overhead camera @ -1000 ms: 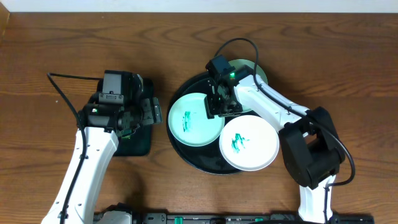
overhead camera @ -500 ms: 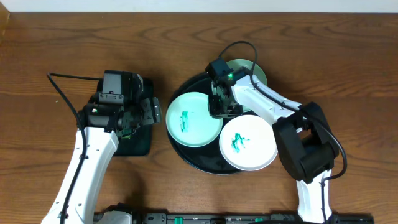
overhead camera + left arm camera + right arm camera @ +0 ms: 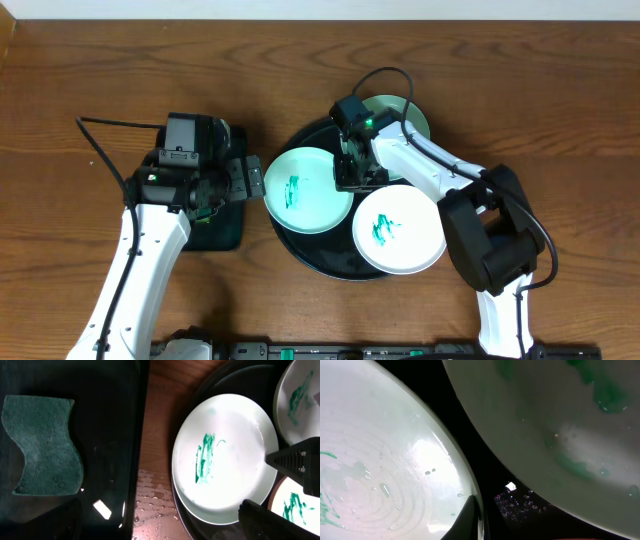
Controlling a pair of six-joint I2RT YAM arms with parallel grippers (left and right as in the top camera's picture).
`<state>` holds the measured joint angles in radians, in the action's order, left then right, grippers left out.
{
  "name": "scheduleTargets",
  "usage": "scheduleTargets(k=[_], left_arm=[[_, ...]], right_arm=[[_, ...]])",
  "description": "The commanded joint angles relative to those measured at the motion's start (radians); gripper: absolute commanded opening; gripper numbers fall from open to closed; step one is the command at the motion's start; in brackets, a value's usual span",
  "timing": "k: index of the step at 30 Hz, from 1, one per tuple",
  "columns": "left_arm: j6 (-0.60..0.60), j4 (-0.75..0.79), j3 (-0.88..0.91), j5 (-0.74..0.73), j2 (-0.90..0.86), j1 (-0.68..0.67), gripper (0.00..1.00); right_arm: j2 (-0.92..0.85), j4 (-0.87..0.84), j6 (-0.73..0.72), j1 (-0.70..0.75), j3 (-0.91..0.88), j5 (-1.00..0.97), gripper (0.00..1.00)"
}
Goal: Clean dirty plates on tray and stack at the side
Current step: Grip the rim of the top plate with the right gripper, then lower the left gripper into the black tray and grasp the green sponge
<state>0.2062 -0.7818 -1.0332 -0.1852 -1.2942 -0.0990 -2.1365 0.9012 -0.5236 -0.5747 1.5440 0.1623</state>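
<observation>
Three plates lie on the round black tray [image 3: 322, 258]. A mint plate [image 3: 308, 190] with a teal smear is at the left, a white smeared plate [image 3: 400, 228] at the front right, and a greenish plate [image 3: 402, 116] at the back. My right gripper [image 3: 350, 172] is shut on the mint plate's right rim. In the right wrist view one dark finger [image 3: 469, 519] lies on that rim of the mint plate [image 3: 380, 460]. My left gripper [image 3: 238, 180] hangs open and empty left of the tray; the left wrist view shows the mint plate [image 3: 225, 457] close by.
A small rectangular black tray [image 3: 110, 435] holds a green sponge [image 3: 42, 447] under my left gripper. Water drops wet the wood [image 3: 155, 495] between the two trays. A black cable [image 3: 385, 72] loops over the back plate.
My right gripper has closed on the mint plate's rim and the plate has slid slightly left. My left gripper has opened a little wider; its arm has stayed put.
</observation>
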Motion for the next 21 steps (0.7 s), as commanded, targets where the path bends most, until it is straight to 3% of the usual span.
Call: scheduleTargets(k=[1, 4, 6, 11, 15, 21], left_arm=[[-0.006, -0.006, -0.023, 0.008, 0.002, 0.005, 0.99], [-0.002, -0.006, -0.010, 0.196, -0.015, 0.005, 0.99], [-0.002, -0.006, -0.005, 0.243, -0.041, 0.005, 0.99], [-0.002, 0.006, -0.005, 0.257, -0.114, 0.005, 0.98], [0.014, 0.010, -0.005, 0.355, -0.175, 0.005, 0.98], [0.020, 0.024, -0.005, 0.303, -0.195, 0.005, 0.98]], right_arm=[[-0.003, 0.017, -0.018, -0.004, 0.002, -0.061, 0.01], [-0.003, 0.017, -0.018, -0.003, -0.009, -0.062, 0.01], [-0.003, 0.015, -0.017, -0.003, -0.016, -0.061, 0.01], [-0.003, 0.017, -0.005, -0.008, -0.034, -0.061, 0.01], [-0.003, 0.018, 0.014, -0.008, -0.058, -0.060, 0.01], [-0.003, 0.018, 0.025, -0.008, -0.084, -0.060, 0.01]])
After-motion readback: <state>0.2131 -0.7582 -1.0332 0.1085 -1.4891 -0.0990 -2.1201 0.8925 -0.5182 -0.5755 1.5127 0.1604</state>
